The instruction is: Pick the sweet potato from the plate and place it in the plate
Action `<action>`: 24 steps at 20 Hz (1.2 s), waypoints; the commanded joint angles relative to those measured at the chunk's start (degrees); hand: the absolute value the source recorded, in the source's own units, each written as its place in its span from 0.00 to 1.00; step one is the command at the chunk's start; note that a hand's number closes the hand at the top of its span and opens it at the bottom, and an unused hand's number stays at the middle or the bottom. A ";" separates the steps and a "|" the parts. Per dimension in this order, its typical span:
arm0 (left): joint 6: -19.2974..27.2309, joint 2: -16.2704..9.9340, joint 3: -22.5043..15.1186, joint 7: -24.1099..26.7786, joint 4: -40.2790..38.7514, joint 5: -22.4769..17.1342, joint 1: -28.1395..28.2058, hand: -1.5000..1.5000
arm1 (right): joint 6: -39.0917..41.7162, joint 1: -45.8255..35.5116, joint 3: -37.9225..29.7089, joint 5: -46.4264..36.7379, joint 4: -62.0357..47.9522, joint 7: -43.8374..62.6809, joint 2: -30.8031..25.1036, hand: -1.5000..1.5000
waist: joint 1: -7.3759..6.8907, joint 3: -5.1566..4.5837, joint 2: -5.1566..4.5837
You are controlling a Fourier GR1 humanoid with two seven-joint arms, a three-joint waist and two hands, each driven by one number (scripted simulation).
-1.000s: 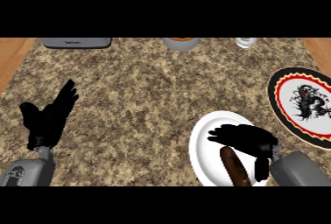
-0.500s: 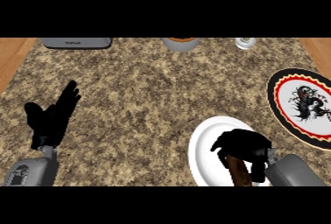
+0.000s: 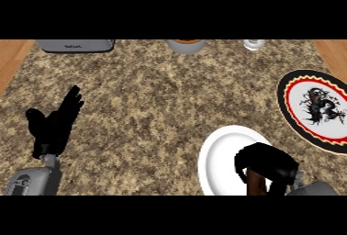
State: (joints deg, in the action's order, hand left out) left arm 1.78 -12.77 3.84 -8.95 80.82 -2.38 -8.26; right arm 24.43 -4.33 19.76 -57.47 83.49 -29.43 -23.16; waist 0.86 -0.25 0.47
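Looking down from the head view, the right hand (image 3: 265, 161) has its fingers curled over the brown sweet potato (image 3: 256, 184), which lies on the white plate (image 3: 218, 156) near the counter's front edge. The left hand (image 3: 55, 123) rests open at the left, fingers straight. To do this well, I'd lift straight up before swinging toward the patterned plate (image 3: 293, 108).

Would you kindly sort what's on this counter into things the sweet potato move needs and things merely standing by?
Needed: sweet potato, white plate, patterned plate, right hand.

Standing by: toaster, pot, small jar, resting left hand.
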 commanded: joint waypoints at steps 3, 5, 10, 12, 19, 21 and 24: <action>-1.61 -2.11 2.66 -0.77 -1.83 -1.69 -1.65 0.50 | -9.18 7.98 -7.49 2.41 10.42 4.44 1.81 1.00 | 0.69 0.22 -0.24; -1.17 -1.63 1.63 -1.11 1.76 -1.15 1.54 0.50 | -13.10 12.72 -9.74 3.42 16.35 5.00 2.14 1.00 | 0.82 0.24 0.09; -0.56 -0.69 0.78 -0.67 2.07 -0.44 1.08 0.50 | -20.49 10.74 -19.61 10.54 24.64 6.49 7.50 1.00 | 1.17 0.28 0.17; -0.36 -0.29 -0.07 -1.66 3.49 0.04 2.56 0.50 | -20.80 11.45 -22.28 11.08 29.92 9.98 7.92 1.00 | 0.64 0.25 0.14; -2.47 -1.71 2.19 -0.56 -2.59 -0.91 -3.61 0.50 | -17.07 10.19 -35.99 24.30 25.62 11.90 6.68 1.00 | -0.27 0.25 -0.50; -0.46 0.86 0.53 2.25 -4.96 1.43 -3.77 0.50 | -16.12 6.29 -39.06 25.54 21.24 13.65 5.02 1.00 | -0.50 0.24 -0.56; -1.63 1.00 0.12 -2.00 2.78 -0.51 -0.17 0.50 | -15.04 0.69 -42.03 28.06 14.92 15.35 3.11 1.00 | -1.15 0.27 -0.44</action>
State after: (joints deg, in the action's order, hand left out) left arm 0.52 -12.61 4.63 -9.35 80.14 -2.42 -9.87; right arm 8.40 1.05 -17.88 -32.66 103.87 -15.75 -18.30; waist 0.25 0.00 0.02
